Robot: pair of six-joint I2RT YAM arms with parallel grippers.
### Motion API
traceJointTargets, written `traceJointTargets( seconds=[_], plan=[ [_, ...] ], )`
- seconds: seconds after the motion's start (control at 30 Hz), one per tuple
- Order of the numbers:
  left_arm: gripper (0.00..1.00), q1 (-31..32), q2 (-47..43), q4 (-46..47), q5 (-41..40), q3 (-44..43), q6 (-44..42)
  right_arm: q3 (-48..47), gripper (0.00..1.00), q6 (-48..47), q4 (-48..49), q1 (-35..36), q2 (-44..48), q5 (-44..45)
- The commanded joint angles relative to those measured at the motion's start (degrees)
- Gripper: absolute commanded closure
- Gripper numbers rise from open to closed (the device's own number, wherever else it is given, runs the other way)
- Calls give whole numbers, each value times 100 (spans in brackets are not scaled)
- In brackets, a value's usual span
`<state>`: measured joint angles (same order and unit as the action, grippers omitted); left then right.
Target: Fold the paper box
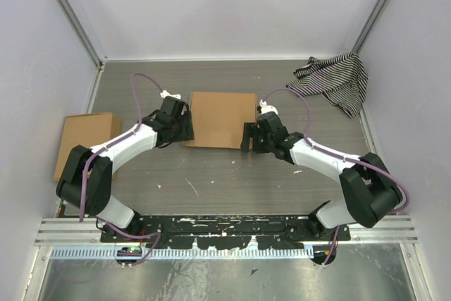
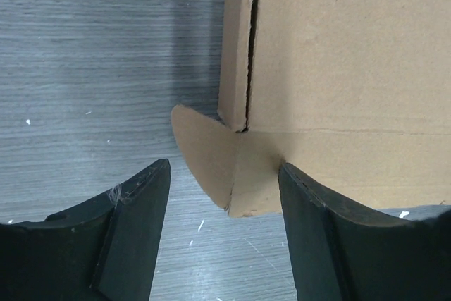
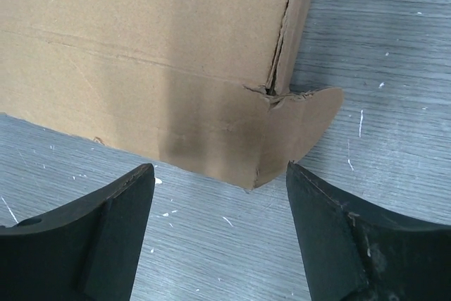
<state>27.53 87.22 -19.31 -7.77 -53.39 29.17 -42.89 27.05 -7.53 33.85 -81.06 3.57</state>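
The counter [image 1: 225, 188] is grey wood-grain laminate, scuffed and flecked with small white marks. Plain white walls [image 1: 225, 5] close it in at the back and on both sides, with metal posts in the far corners. A metal rail [image 1: 225, 234] runs along the near edge under the arm bases.

There are two arms, one box, one cardboard piece and one cloth.

The box [image 1: 222, 119] lies flat between the two end effectors, lid closed, brown and squarish. The left end effector [image 1: 184, 126] is at its near left corner and the right end effector [image 1: 248, 135] at its near right corner.

In the left wrist view the left end effector [image 2: 224, 174] has its fingers spread wide. The box [image 2: 338, 68] corner, with one rounded tab [image 2: 204, 153] sticking out sideways, sits in the gap, and nothing is pinched.

The right end effector [image 3: 220, 174] is likewise spread, with the box [image 3: 141, 54] corner and a second rounded tab [image 3: 310, 121] just beyond its fingertips. The cardboard is torn a little at that corner seam.

The cardboard piece [image 1: 84, 142] lies flat well outboard of the left end effector, by the left wall. The striped cloth [image 1: 335, 79] is crumpled beyond and outboard of the right end effector, in the far corner.
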Motion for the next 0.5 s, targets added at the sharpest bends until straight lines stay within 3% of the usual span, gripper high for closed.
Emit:
traceJointTargets(
  seconds=[0.0, 0.47],
  plan=[
    [31, 30, 245, 269, 79, -223, -84, -165, 21, -93, 291, 60, 53, -74],
    [35, 129, 237, 287, 97, -165, -178, -140, 24, -156, 171, 135, 178, -131]
  ],
)
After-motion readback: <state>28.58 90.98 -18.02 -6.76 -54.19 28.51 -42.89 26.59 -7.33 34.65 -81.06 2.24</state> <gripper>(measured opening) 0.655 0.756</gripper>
